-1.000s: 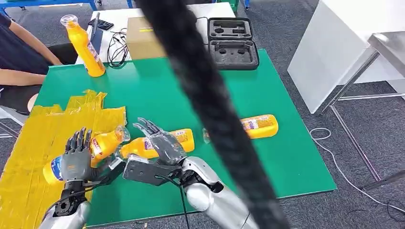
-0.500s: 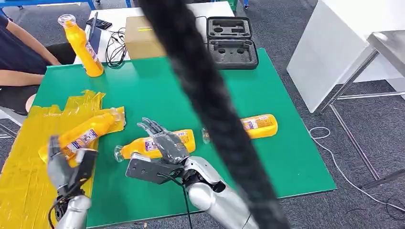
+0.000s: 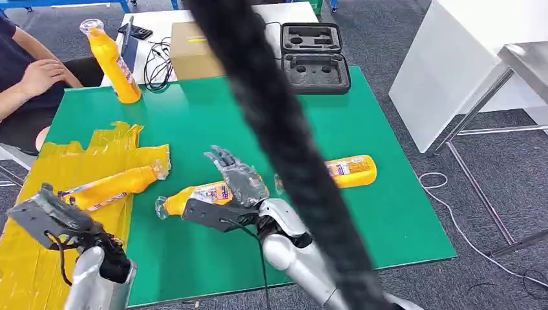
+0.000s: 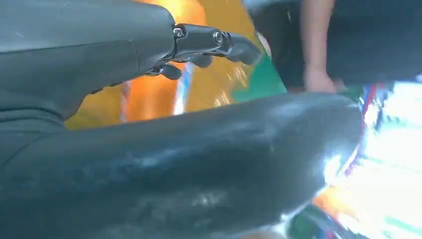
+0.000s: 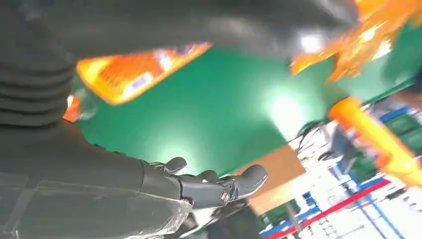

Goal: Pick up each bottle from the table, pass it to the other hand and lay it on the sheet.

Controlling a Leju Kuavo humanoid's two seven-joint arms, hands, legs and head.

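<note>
Now, in the head view, our right hand (image 3: 236, 177) hovers with fingers spread and nothing in them, directly over the body of the nearest bottle (image 3: 194, 196), which lies flat on the green counter (image 3: 213, 116) with its long axis running left to right and its cap end toward the yellow sheet (image 3: 39, 194). Our right hand is clearly the one nearer that bottle — the left arm stands at the counter's near left corner, over the sheet. A second bottle (image 3: 110, 184) lies on the sheet, its neck pointing toward the counter's middle; a third bottle (image 3: 349, 170) lies farther right on the counter, and a fourth bottle (image 3: 115, 61) stands upright at the far left corner, near a person's hand (image 3: 40, 74). Against half a second ago, the bottle on the sheet has left our left hand's grip and lies free, the left hand has turned and swung to the left, and our right hand has shifted a little farther out over the nearest bottle. In the left wrist view, the left hand (image 4: 209, 47) has its fingers apart and empty, with orange and yellow beyond them. In the right wrist view, the right hand's fingers (image 5: 219, 186) are spread over bare green, the nearest bottle passing close by the wrist — so we judge the grasp not yet made.
</note>
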